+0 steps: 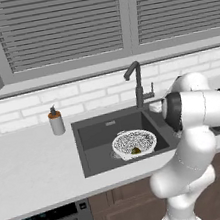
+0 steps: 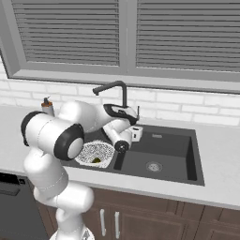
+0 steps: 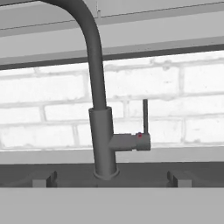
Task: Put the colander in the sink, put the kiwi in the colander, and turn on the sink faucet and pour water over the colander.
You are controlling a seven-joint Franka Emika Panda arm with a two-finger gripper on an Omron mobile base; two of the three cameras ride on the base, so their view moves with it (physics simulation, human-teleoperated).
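Left base view: one colander [image 1: 133,142], one kiwi [image 1: 135,150].

- Colander [image 1: 133,142]: white, finely speckled.
- Kiwi [image 1: 135,150]: olive-brown.
- Sink [image 1: 93,135]: dark grey.
- Faucet [image 3: 100,113]: dark grey, red dot on its handle.
- Wall [image 1: 94,92]: white brick.

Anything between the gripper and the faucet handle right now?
Nothing visible. In the hand view the sink faucet stands straight ahead, its thin upright lever unobstructed against the brick wall. The gripper sits just in front of the faucet base.

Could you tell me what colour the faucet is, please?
Dark grey; the sink faucet shows best in the hand view.
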